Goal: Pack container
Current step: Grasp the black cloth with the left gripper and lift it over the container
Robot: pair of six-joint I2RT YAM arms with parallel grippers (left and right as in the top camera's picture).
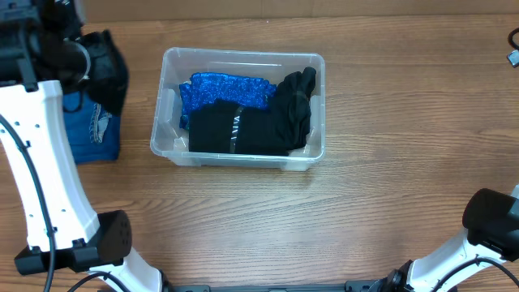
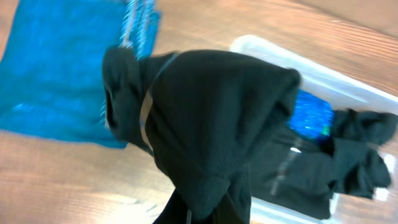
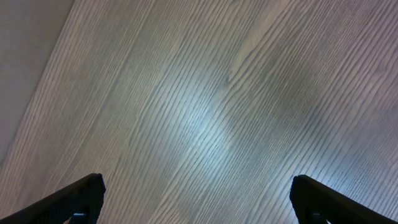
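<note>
The clear plastic container (image 1: 172, 146) stands at the table's middle, holding a black folded garment (image 1: 243, 130), a blue patterned cloth (image 1: 223, 88) and a black bundle (image 1: 296, 93). It also shows in the left wrist view (image 2: 348, 84). My left gripper (image 1: 101, 69) is shut on a black garment (image 2: 211, 118) and holds it above the table, left of the container. A blue folded garment (image 1: 91, 130) lies under it; the left wrist view shows it too (image 2: 56, 74). My right gripper (image 3: 199, 199) is open and empty over bare wood.
The right arm's base (image 1: 491, 219) sits at the table's front right corner. A dark object (image 1: 513, 45) lies at the far right edge. The left arm's white link (image 1: 49, 178) runs along the left side.
</note>
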